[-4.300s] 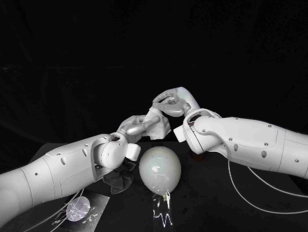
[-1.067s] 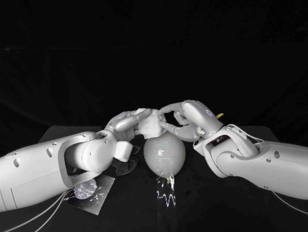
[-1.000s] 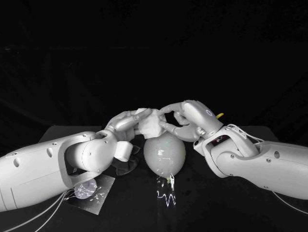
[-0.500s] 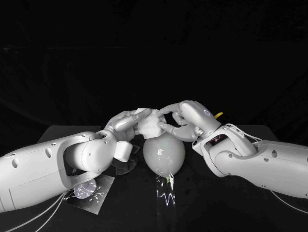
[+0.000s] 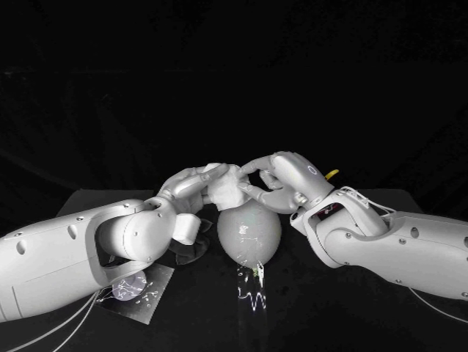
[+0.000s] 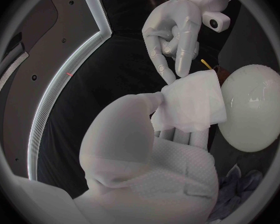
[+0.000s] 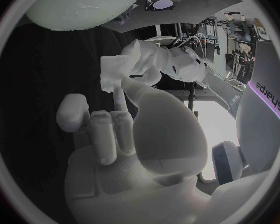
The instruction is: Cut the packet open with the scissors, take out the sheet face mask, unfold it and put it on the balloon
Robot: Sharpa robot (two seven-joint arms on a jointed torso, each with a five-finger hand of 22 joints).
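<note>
The folded white sheet mask (image 5: 229, 193) is pinched in my left hand (image 5: 197, 183) just above the far end of the pale balloon (image 5: 248, 232), which lies on the black table. My right hand (image 5: 277, 180) faces it from the other side. In the left wrist view one finger of the right hand (image 6: 174, 40) reaches the mask (image 6: 193, 102) at its edge, beside the balloon (image 6: 252, 114). In the right wrist view that fingertip (image 7: 118, 90) touches the mask (image 7: 113, 67) while the thumb reaches it too and the other fingers curl in.
The cut packet (image 5: 129, 291) lies on the table under my left forearm. A dark crumpled film (image 5: 191, 253) sits between it and the balloon. A yellow scissors handle (image 5: 331, 174) pokes out behind my right wrist.
Four seconds ago both hands were at the mask, wider open and lower. Since then it has risen a little over the balloon as a folded wad. In the last second my right hand stayed close to it.
</note>
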